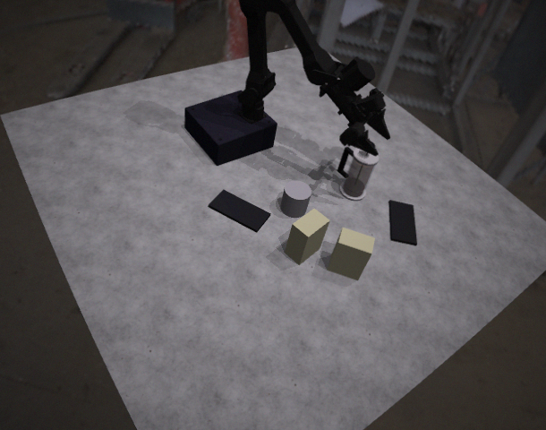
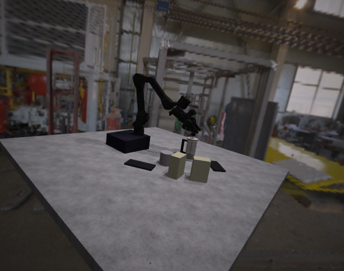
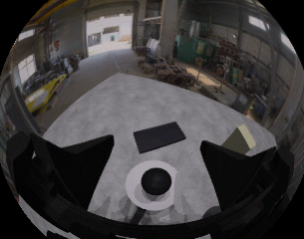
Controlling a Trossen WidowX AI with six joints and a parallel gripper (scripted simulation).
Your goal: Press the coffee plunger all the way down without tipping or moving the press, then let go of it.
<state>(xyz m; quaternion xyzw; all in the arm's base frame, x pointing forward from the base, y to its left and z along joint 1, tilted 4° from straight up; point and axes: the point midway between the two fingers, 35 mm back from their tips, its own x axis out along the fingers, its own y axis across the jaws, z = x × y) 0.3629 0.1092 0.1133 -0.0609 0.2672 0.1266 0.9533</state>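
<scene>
The coffee press stands upright on the table, a clear cylinder with a white lid and a black handle on the side toward the arm's base. Its round black plunger knob sits close above the lid with a short bit of rod between; a finger hides it in the top view. The dark filter shows low in the cylinder. My gripper is open wide and tilted down over the press, with nothing between the fingers; the knob shows free between them in the wrist view.
A grey cylinder stands beside the press. Two pale yellow blocks stand nearer the cameras. Flat black slabs lie to either side. The arm's dark base box is farther left.
</scene>
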